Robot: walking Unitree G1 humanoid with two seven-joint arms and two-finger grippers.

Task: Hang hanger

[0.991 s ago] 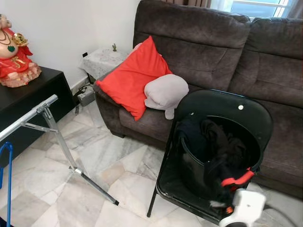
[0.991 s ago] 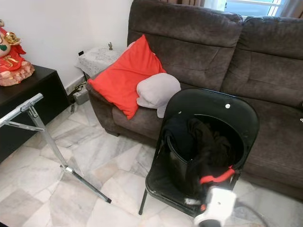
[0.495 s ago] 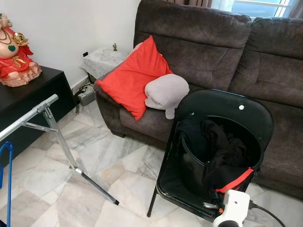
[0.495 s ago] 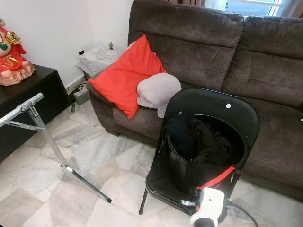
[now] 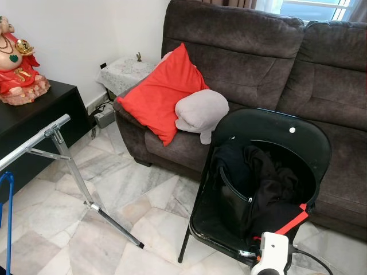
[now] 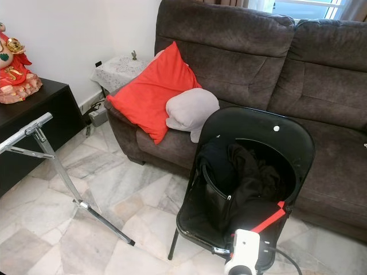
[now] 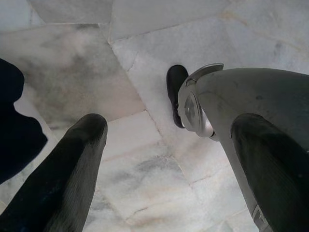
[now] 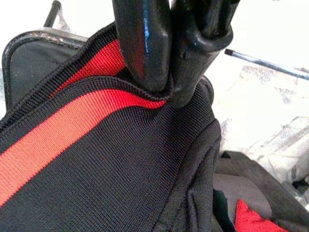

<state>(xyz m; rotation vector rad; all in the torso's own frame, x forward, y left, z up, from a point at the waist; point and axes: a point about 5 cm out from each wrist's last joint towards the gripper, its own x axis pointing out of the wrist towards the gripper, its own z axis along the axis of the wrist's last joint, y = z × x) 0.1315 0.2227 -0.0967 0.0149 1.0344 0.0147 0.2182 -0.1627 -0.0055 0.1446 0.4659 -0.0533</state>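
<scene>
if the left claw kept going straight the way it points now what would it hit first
Most likely the metal rack: the left claw, open, points down with the rack's grey bar under one finger, nothing between its fingers. Depth is hard to judge.

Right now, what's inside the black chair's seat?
A heap of black clothing fills the black chair. The right hand pinches its red-striped band. Anything under the heap, a hanger included, is covered.
</scene>
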